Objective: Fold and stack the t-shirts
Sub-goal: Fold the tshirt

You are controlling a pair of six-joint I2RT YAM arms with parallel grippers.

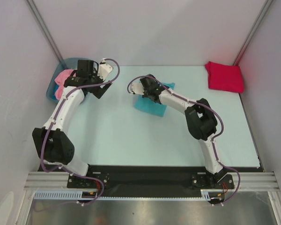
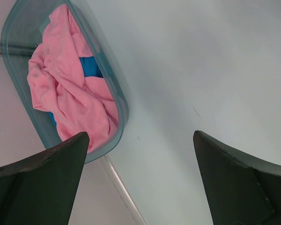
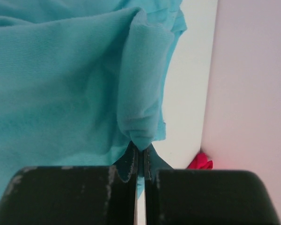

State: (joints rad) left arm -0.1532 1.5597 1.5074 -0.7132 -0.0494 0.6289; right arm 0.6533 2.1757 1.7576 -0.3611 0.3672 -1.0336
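- Progress-wise I'd have called it about a third done. The red t-shirt [image 1: 225, 76] lay as a neat folded rectangle at the far right corner of the desk [image 1: 122, 140], so that one looked finished.
- The turquoise t-shirt [image 3: 61, 70] was the one being worked on. It sat near the middle of the desk, partly bunched up and not a tidy rectangle yet.
- The right claw [image 3: 140, 152] was pinched together on a fold at that shirt's edge, with the cloth poking up right out of the tips.
- By my read the turquoise fold was midway, and it would then need to go on top of the red one, which was well apart from it.
- The pink t-shirt [image 2: 70, 93] wasn't started at all. It was crumpled inside the tub [image 2: 124, 110] at the far left corner.
- Tub contents: pink filled most of it, plus a bit of blue cloth [image 2: 90, 68] peeking out from under. Couldn't tell what that was.
- The left claw [image 2: 140, 136] was spread wide with nothing in it. It hung above bare desk just beside the tub's rim, not over the tub itself.
- Left to do, as I judged it: finish turquoise, stack it, fish pink out, fold it, stack it.
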